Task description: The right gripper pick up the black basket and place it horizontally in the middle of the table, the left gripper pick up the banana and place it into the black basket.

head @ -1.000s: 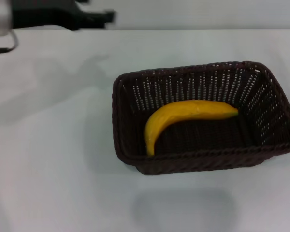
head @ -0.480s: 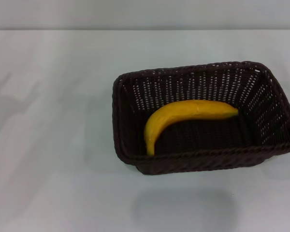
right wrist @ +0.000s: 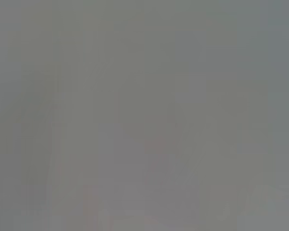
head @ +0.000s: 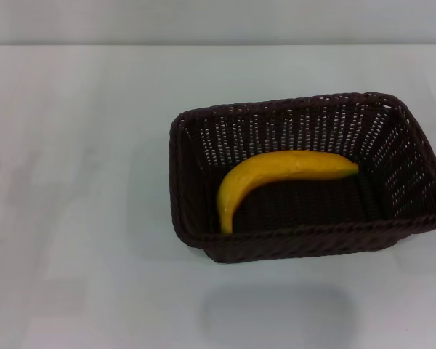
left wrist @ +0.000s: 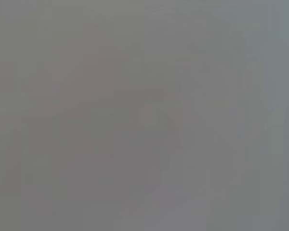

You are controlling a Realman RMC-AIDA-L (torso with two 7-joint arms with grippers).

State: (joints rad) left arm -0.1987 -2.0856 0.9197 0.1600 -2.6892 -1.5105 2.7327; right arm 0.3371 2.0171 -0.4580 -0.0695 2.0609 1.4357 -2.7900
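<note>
The black basket [head: 203,240] stands upright on the white table [head: 80,182], right of the middle in the head view, its long side running left to right. The banana [head: 276,169] lies inside it on the basket floor, curved, one end toward the front left corner and the other toward the right wall. Neither the left gripper nor the right gripper shows in the head view. Both wrist views show only a plain grey blank with no fingers or objects.
The table's far edge [head: 218,45] runs along the top of the head view with a grey wall behind. A faint shadow lies on the table in front of the basket.
The left arm, seen at the top left corner one second ago, has withdrawn out of the head view. Basket and banana have not moved.
</note>
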